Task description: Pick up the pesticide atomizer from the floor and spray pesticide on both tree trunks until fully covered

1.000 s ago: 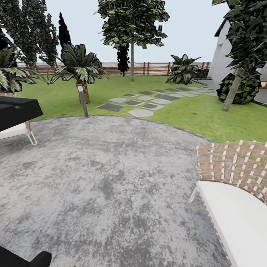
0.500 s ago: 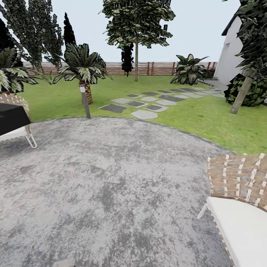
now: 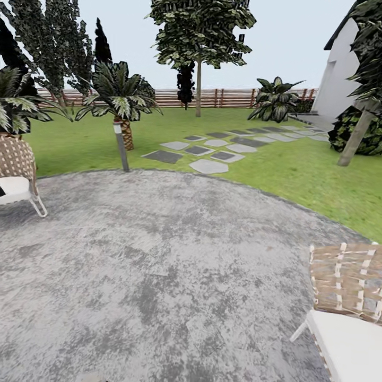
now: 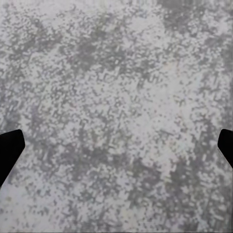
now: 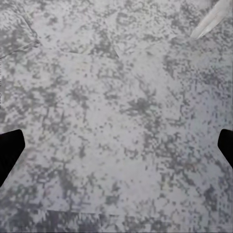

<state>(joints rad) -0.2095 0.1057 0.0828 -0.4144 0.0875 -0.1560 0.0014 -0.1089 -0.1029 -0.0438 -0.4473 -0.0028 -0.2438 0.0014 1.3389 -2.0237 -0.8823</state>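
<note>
The garden lawn [image 3: 297, 175] lies beyond the grey paving [image 3: 159, 265], with the brown slat fence [image 3: 228, 97] at its far edge. One tree with a straight bare trunk [image 3: 198, 90] stands far off by the fence. A second, leaning trunk [image 3: 355, 139] rises at the right by the white house. The pesticide atomizer is out of view. My left gripper [image 4: 116, 150] hangs open over bare paving, its black fingertips [image 4: 9, 150] wide apart. My right gripper [image 5: 116, 150] is open in the same way above the paving.
A woven chair with a white seat [image 3: 347, 297] stands at the near right and another [image 3: 16, 170] at the left. A thin lamp post [image 3: 121, 146], a short palm [image 3: 125, 132] and stepping stones [image 3: 209, 154] lie ahead on the grass.
The whole picture has shifted, so the camera has moved on over the paving. The right chair has slid lower and further right, and a black object at the left has almost left the picture.
</note>
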